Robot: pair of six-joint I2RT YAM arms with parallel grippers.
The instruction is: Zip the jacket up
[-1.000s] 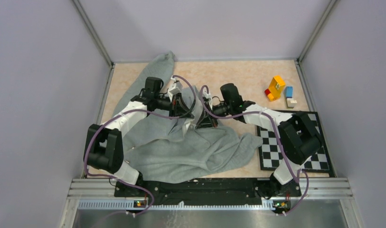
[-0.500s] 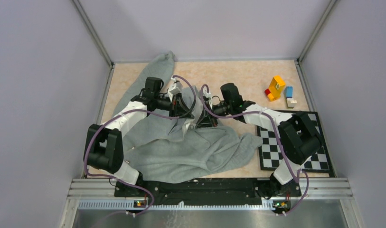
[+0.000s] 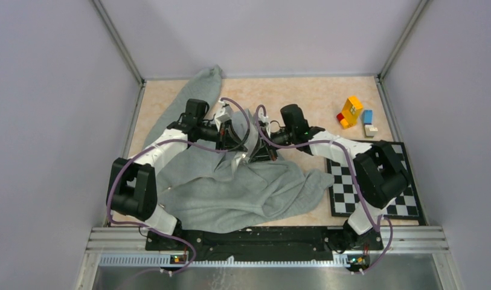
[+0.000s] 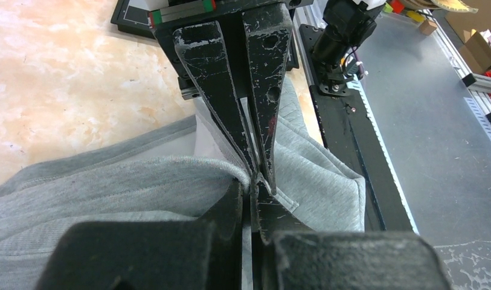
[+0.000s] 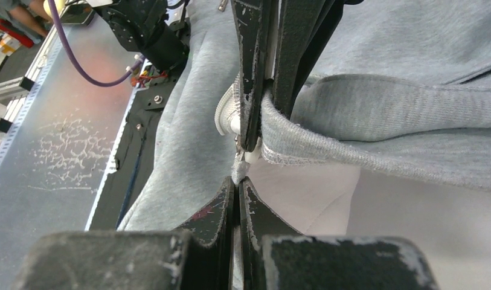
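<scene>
- Top view: the jacket (image 3: 243,190) lies rumpled across the middle and lower left of the table (image 3: 303,96). One sleeve trails toward the upper left corner.
- The left gripper (image 3: 238,144) and right gripper (image 3: 259,148) meet tip to tip over the jacket at frame centre, so neither arm is nearer the work point. A flap of white lining (image 3: 240,158) shows just below them.
- A checkerboard (image 3: 375,193) sits at lower right, just beside the jacket's right end. Toy blocks (image 3: 353,113) at upper right are well apart. Neither is judged to be in the way.
- Left wrist view: the left gripper (image 4: 253,190) is seen at lower centre, closed tight on a grey edge of the jacket (image 4: 122,181). The edge runs off toward the left of the frame.
- The right gripper (image 4: 259,166) enters from the top, also narrowed to a pinch, its tips almost touching the left one's.
- Right wrist view: the right gripper (image 5: 237,184) is seen at lower centre, clamped on a thin pale strip of the jacket (image 5: 400,115).
- The left gripper (image 5: 264,118) comes from above and grips the grey hem, which runs toward the right of the frame.
- A small white ribbed part (image 5: 224,115) sits just beside the fingers; what it is cannot be told.
- Judgement: the next move depends on the two front edges being lined up at this single point. The slider could not be identified, and bunched fabric could spoil the alignment.
</scene>
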